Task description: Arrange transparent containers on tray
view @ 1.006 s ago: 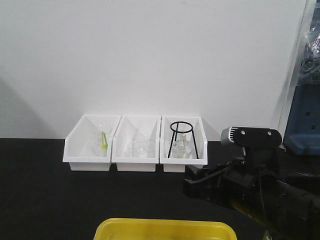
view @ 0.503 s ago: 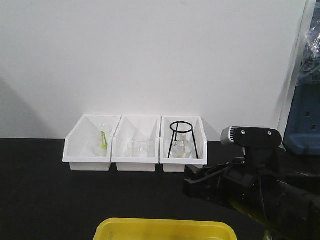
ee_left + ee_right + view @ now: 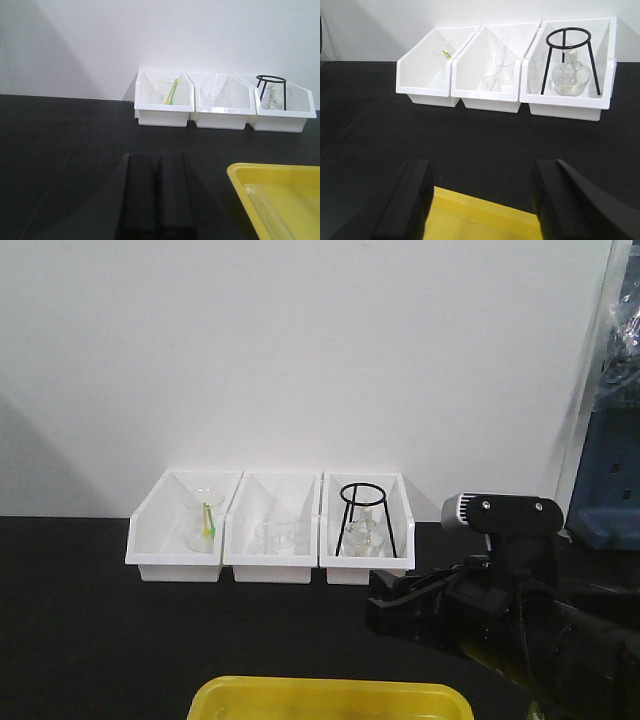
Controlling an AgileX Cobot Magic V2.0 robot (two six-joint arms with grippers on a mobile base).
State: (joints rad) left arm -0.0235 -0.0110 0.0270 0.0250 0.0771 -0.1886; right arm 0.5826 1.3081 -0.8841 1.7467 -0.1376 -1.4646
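Reaching looks like the step in hand: right gripper wide open, empty above the tray; left gripper closed, empty. Next, a tube from the middle bin.

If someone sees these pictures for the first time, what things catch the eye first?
Three white bins stand in a row against the wall; the right one holds a black ring stand over a glass flask. Nearest the camera lies the bright yellow tray. The right tool is open above the tray's edge.
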